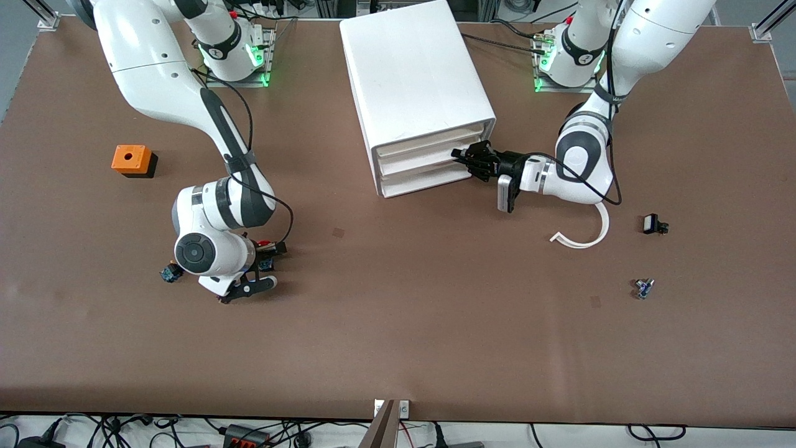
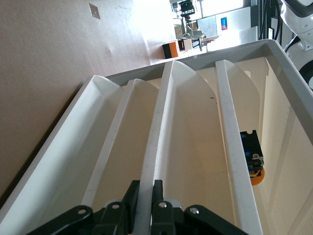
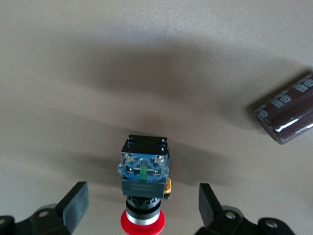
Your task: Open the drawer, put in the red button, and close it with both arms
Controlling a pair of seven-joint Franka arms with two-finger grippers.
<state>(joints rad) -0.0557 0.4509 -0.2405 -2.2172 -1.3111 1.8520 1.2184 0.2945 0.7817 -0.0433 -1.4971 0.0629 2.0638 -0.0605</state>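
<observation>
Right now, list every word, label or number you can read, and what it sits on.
None can be read.
Red button: print on its blue base, too small.
Dark brown part: pale markings, blurred.
Blue sign seen past the cabinet: unreadable.

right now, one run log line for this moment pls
left gripper: shut on drawer front lip | right gripper: jaws open astride red button | drawer: not yet pulled out

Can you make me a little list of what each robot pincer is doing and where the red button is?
left pincer: shut on the drawer front edge at the cabinet
right pincer: open, around the red button
red button: on the table, toward the right arm's end
drawer: not pulled out yet
</observation>
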